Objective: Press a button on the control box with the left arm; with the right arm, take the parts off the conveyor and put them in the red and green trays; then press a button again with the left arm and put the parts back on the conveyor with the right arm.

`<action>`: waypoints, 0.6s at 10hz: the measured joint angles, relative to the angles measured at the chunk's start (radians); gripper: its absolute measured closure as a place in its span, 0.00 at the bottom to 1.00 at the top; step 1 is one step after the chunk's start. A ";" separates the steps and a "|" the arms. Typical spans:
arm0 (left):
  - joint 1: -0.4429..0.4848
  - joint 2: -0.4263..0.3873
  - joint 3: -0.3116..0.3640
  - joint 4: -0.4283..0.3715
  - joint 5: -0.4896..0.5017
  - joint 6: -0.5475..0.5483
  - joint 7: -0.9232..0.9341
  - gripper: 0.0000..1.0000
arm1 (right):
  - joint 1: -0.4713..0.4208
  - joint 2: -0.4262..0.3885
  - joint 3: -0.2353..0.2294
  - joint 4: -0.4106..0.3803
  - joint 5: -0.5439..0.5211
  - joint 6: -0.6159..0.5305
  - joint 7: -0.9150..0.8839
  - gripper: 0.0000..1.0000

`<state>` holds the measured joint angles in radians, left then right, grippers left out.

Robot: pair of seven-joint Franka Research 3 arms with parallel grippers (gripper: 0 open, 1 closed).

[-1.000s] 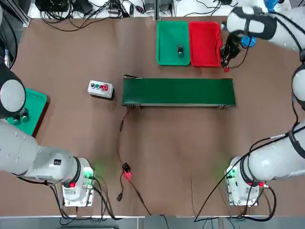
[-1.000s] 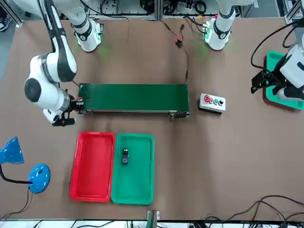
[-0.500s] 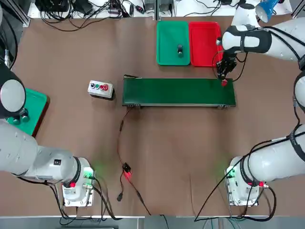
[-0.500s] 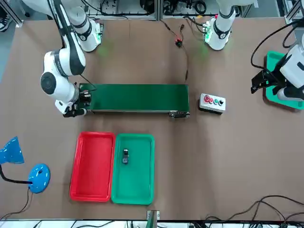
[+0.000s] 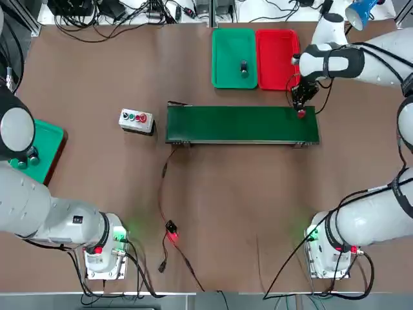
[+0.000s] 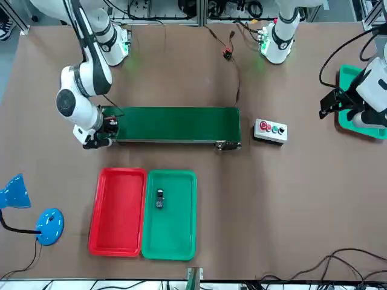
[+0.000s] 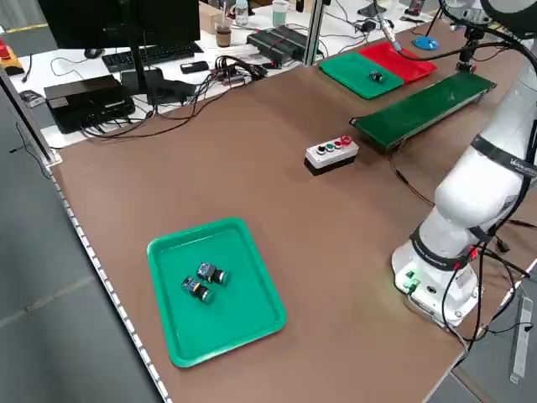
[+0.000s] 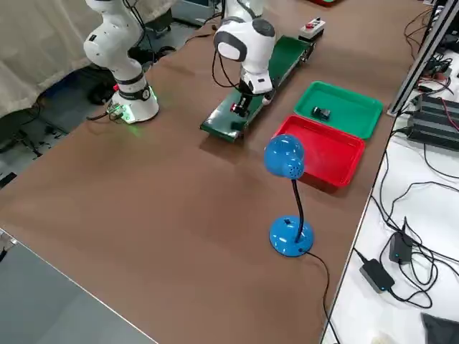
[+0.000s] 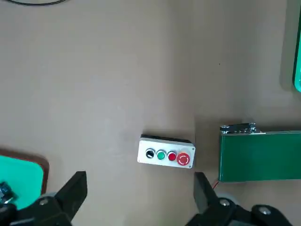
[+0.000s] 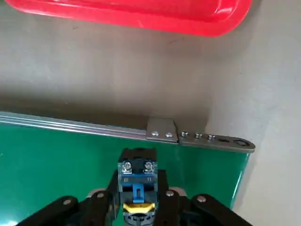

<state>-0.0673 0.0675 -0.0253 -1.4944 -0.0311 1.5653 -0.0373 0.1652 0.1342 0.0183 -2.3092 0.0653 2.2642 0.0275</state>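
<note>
Red part (image 5: 302,113): held tight in the right claw (image 5: 301,107), just over the end of the conveyor (image 5: 242,124) near the red tray.
Right claw: clenched on the red part, pointing down.
Other part (image 5: 244,68): lies in the green tray (image 5: 222,58).
Red tray (image 5: 276,61): right beside the green tray, across the belt from the arms.
Control box (image 5: 136,120): on the table (image 5: 232,194), near the other end of the conveyor.
Left claw (image 9: 141,197): fingers spread wide, holding nothing, up over the table above the control box.
Third tray (image 7: 214,290): green, well apart, two small parts in it.
</note>
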 joint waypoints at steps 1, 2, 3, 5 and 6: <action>0.000 0.000 0.000 0.000 0.000 0.000 0.000 0.00 | 0.001 0.007 0.000 -0.011 -0.001 0.017 0.000 0.67; 0.000 0.000 0.000 0.000 0.000 0.000 0.000 0.00 | 0.005 0.011 0.000 -0.021 -0.001 0.029 0.000 0.67; 0.000 0.000 0.000 0.000 0.000 0.000 0.000 0.00 | 0.011 0.014 0.000 -0.027 -0.001 0.038 0.000 0.67; 0.000 0.000 0.000 0.000 0.000 0.000 0.000 0.00 | 0.014 0.015 0.000 -0.030 -0.003 0.041 0.000 0.67; 0.000 0.000 0.000 0.000 0.000 0.000 0.000 0.00 | 0.014 0.015 0.000 -0.030 -0.003 0.041 0.000 0.65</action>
<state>-0.0674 0.0676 -0.0257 -1.4944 -0.0311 1.5653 -0.0373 0.1792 0.1488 0.0183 -2.3391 0.0622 2.3053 0.0274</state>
